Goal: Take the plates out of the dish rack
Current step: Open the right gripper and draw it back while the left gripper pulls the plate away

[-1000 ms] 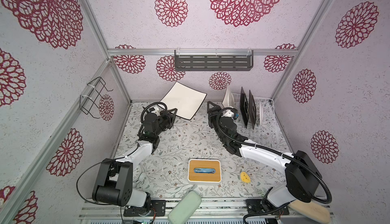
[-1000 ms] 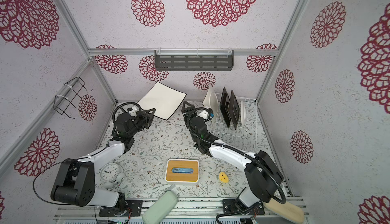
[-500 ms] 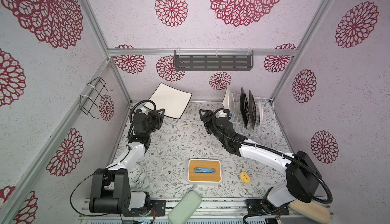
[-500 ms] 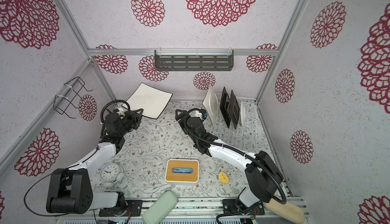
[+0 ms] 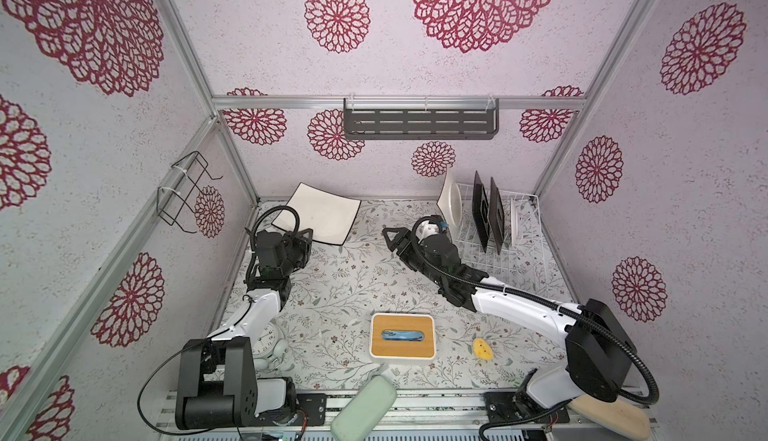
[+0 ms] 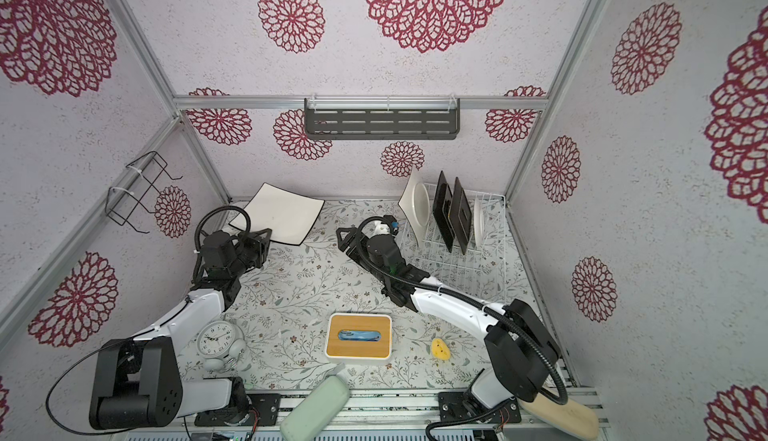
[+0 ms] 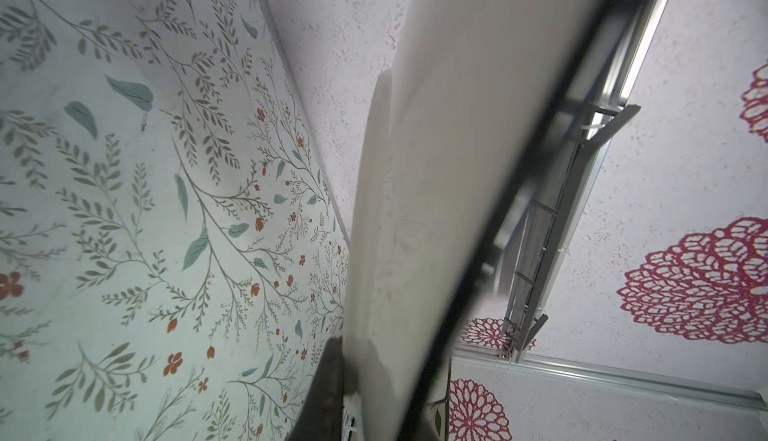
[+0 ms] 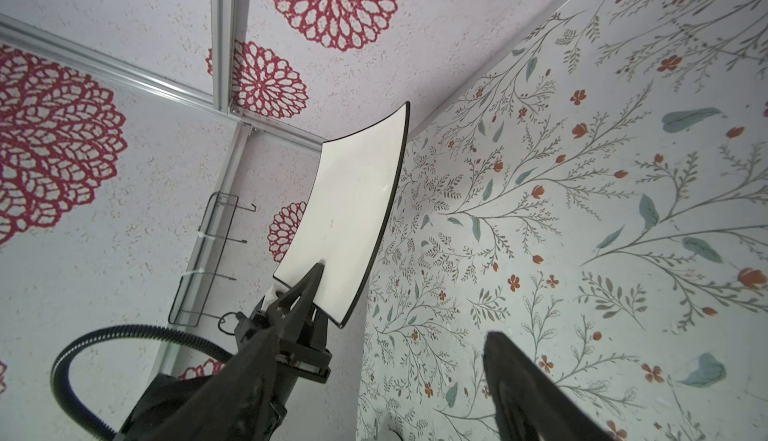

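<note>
1. Your left gripper [image 5: 306, 238] is left of centre in both top views; its jaws are clamped on the near edge of a cream-white square plate [image 5: 320, 217] with a dark rim; the right wrist view shows this held plate [image 8: 349, 210] pinched at that edge.
2. The held plate is out of the rack, tilted, at the back left of the floral table [image 5: 345, 285]; you cannot tell whether its far edge touches the table.
3. In the left wrist view you see it edge-on, filling the middle [image 7: 415, 168].
4. Your right gripper [image 5: 392, 238] is near mid-frame, just left of the dish rack [image 5: 525, 252]; its jaws stand wide apart and hold nothing; in the right wrist view the left gripper, wall and table show between them.
5. The dish rack sits at the back right of the table; four plates stand upright in it: a second cream square plate [image 5: 451, 206] at its left end, a dark square plate [image 5: 481, 210], another dark plate [image 5: 496, 214], and a round white plate [image 5: 515, 220] at the right.
</note>
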Controlling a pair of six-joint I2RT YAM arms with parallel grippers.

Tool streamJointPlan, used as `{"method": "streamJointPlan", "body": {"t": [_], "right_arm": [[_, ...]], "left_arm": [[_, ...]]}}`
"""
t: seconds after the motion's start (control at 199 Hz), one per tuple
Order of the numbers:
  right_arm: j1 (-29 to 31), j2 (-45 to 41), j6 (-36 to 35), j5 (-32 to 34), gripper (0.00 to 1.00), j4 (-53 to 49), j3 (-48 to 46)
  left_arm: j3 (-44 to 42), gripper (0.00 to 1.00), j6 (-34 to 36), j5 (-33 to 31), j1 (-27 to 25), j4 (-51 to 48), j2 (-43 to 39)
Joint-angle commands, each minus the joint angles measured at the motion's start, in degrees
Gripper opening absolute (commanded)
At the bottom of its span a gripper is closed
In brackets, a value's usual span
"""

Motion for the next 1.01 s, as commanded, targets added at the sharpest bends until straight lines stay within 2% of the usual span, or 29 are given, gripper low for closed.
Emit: {"method": "streamJointPlan", "body": {"t": [0.0, 0.156, 0.377, 0.664, 0.85, 1.001], "right_arm": [[0.99, -0.79, -4.46, -0.31, 0.81, 2.23, -0.01], [1.32, 2.3, -9.76, -1.08, 0.8, -5.26, 4.85], [1.33, 9.49, -13.73, -5.1, 0.86, -14.85, 14.55], [1.32, 17.27, -14.58, -10.22, 0.86, -17.07, 22.43], [1.37, 20.39, -14.25, -11.68, 0.86, -17.58, 24.98], [1.31, 21.99, -14.66, -12.51, 0.87, -18.31, 26.86]], "left_arm": [[1.23, 0.0, -0.63, 1.33, 2.01, 13.54, -0.26], [-0.43, 0.0, -1.12, 0.91, 4.15, 15.27, 0.98], [-2.93, 0.0, -3.22, 1.28, 7.61, 18.17, 4.17], [-1.76, 0.0, -3.78, 5.4, 11.12, 23.78, 12.28], [0.26, 0.0, -2.05, 5.89, 12.49, 20.99, 14.39], [0.56, 0.0, -2.48, 6.52, 14.05, 22.35, 16.52]]}}
